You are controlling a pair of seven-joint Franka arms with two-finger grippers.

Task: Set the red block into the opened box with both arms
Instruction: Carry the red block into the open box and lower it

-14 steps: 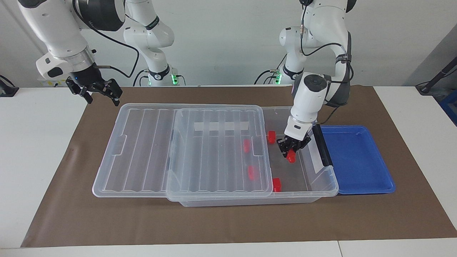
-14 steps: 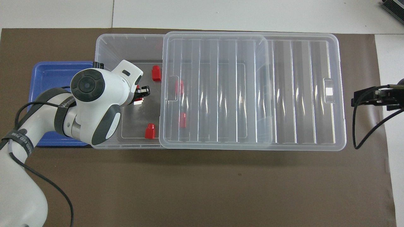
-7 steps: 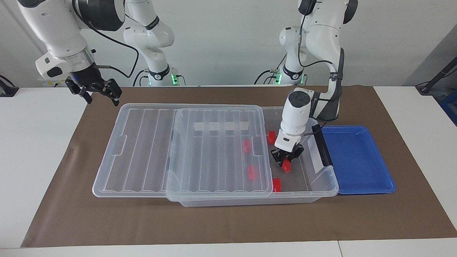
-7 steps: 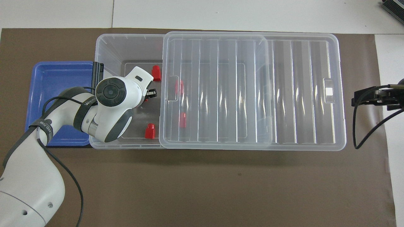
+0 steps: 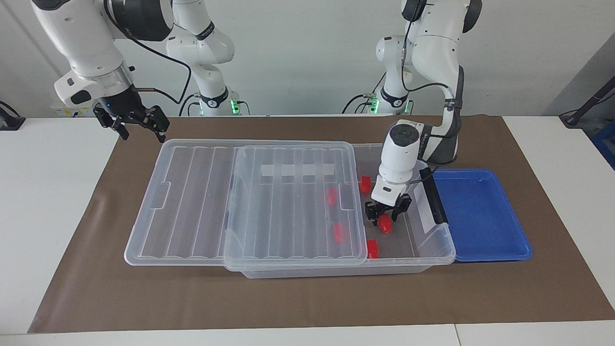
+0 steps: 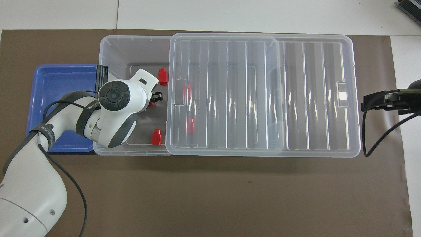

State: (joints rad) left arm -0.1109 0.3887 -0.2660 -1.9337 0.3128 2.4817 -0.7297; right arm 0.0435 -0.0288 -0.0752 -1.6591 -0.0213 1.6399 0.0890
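Clock calls are from my bases, with 12 pointing away from me.

Nearest me in the open end of the box [image 5: 435, 252] sits one spare block [image 5: 365, 184], at 6 o'clock from my left gripper [image 5: 384, 215]. That gripper is down inside the box with its fingers spread, and the red block [image 5: 384, 224] lies on the box floor right under them. I honestly can't tell if a tip is touching it, but it looks let go.

Two more blocks [image 5: 331, 196] show through the lid [image 5: 192, 202] at roughly 2 and 4 o'clock. The lid is slid toward 3 o'clock, which leaves my left arm a gap to drop into.

My right gripper [image 5: 139, 124] waits wide and empty over the brown mat [image 5: 288, 298] at the lid's 3 o'clock end, handy for the lid, I'd guess. The blue tray [image 5: 480, 216] sits at the box's 9 o'clock. A last block [image 5: 372, 248] sits farthest out, near 12.
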